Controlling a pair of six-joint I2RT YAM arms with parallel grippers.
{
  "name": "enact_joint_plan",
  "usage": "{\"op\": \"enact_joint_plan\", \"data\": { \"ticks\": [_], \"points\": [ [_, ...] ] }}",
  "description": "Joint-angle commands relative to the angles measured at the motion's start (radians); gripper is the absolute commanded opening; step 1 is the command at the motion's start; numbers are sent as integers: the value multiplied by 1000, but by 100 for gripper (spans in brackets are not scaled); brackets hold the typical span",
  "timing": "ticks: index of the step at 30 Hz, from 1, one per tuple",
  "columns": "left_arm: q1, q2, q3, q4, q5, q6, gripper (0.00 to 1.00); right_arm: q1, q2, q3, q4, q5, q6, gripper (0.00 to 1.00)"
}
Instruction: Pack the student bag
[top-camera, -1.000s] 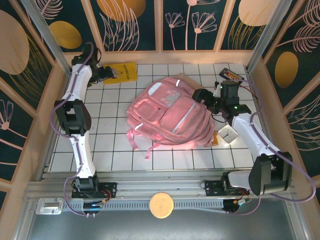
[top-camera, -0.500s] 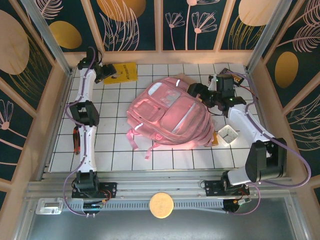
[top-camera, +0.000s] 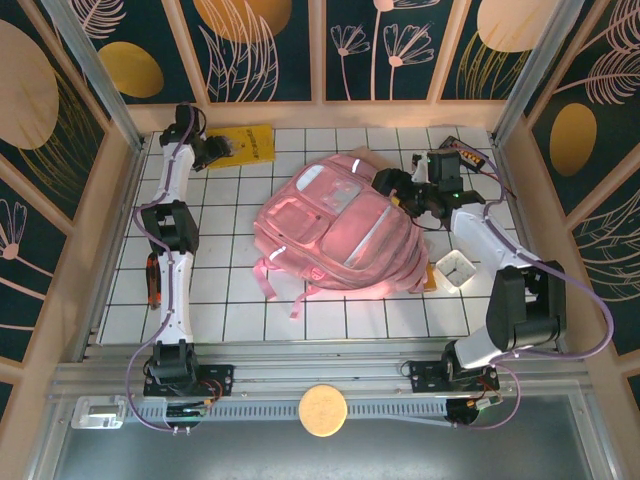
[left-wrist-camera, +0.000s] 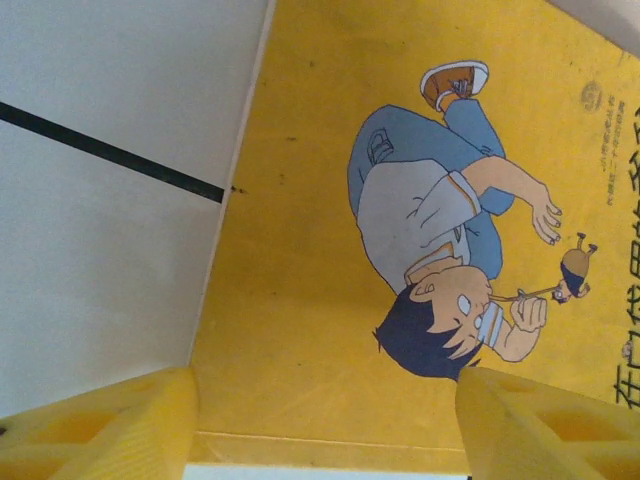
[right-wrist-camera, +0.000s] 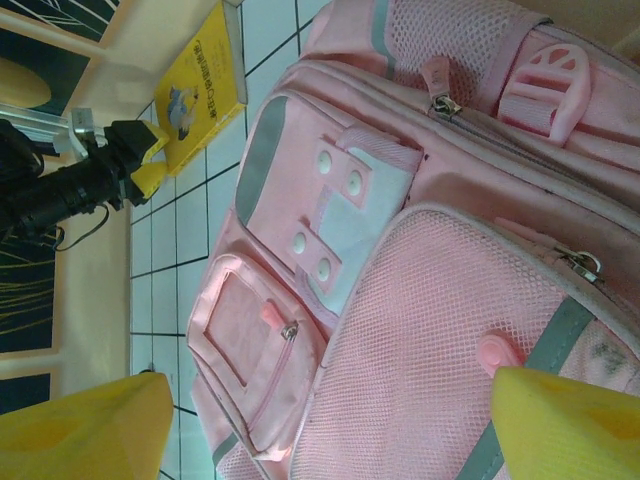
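On table (top-camera: 250, 310): one student bag (top-camera: 335, 235), one yellow book (top-camera: 250, 146).

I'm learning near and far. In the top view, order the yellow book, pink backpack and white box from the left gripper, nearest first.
From the left gripper:
1. yellow book, right under it, back left.
2. pink backpack, in the middle.
3. white box, far right, beside the backpack.

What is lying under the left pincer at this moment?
A yellow book with a cartoon boy on its cover, flat on the white gridded table. Anything beneath the book is covered.
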Motion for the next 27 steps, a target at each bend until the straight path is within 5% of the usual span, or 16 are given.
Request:
{"op": "enact_joint_plan", "data": {
  "ticks": [1,10,14,18,23,27],
  "points": [
    [3,42,-13,3,-23,5,60,5,13,40,38,-16,21,82],
    [3,57,-13,-69,-76,47,25,10,1,21,64,2,59,81],
    [3,47,0,-121,-120,76,0,22,4,27,67,14,67,81],
    [3,37,23,-169,-169,101,0,38,8,21,89,21,78,81],
    [12,24,79,-138,-169,75,45,65,26,24,96,21,85,81],
    [17,20,95,-129,-176,79,51,78,36,29,103,22,94,81]
  ]
}}
